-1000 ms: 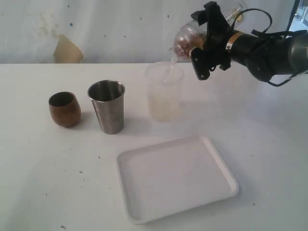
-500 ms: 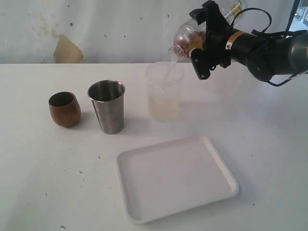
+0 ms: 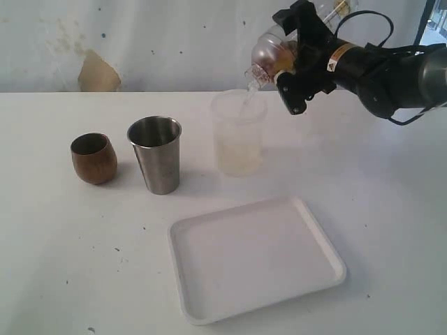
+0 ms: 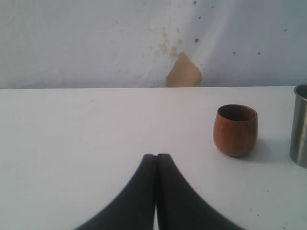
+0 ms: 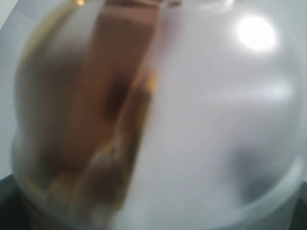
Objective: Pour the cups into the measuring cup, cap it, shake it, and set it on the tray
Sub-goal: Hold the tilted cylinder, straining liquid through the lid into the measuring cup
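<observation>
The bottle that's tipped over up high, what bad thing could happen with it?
1. The bottle pours a thin stream just inside the rim of the frosted cup. A small wobble could send liquid onto the table.
2. Nothing holds the frosted cup, so a bump from the bottle's mouth might knock it over.
3. The right fingers hold the bottle steeply tilted, so it might slip.
</observation>
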You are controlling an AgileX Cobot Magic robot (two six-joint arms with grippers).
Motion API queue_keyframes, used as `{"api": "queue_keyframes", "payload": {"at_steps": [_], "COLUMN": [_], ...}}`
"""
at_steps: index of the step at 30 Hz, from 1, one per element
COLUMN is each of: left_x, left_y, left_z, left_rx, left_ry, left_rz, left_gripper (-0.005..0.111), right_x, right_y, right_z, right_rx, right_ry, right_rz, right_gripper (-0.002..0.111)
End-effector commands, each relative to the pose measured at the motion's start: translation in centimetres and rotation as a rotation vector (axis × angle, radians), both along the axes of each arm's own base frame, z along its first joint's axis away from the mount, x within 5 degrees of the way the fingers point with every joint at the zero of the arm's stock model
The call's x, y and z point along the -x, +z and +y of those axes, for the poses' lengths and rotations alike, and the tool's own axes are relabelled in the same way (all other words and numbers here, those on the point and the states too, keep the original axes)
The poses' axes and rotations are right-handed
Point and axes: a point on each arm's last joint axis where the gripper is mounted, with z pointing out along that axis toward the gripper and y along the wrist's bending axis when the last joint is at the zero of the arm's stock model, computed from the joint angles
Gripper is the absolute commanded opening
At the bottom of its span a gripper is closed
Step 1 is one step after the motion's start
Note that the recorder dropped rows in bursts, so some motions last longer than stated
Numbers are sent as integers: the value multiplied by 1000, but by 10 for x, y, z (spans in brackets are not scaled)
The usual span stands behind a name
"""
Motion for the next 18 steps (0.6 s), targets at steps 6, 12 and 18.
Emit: {"api": "queue_keyframes", "payload": {"at_steps": [6,12,18], "left_x": [0,0,0], "left_y": [0,0,0], "left_z": [0,0,0], "left_rx": [-5,-5,-5], "left_ry": [-4,-4,-4], "left_rz": [-12,-12,-12], "left_gripper": [0,0,0], "right_x": [1,1,1], "right_y": [17,17,17], "right_z": [-1,-1,-1], "right_rx": [41,48,48], "right_ry": [17,18,18], "right_rz": [-102,-104,-104], "right_gripper": [0,0,0]}}
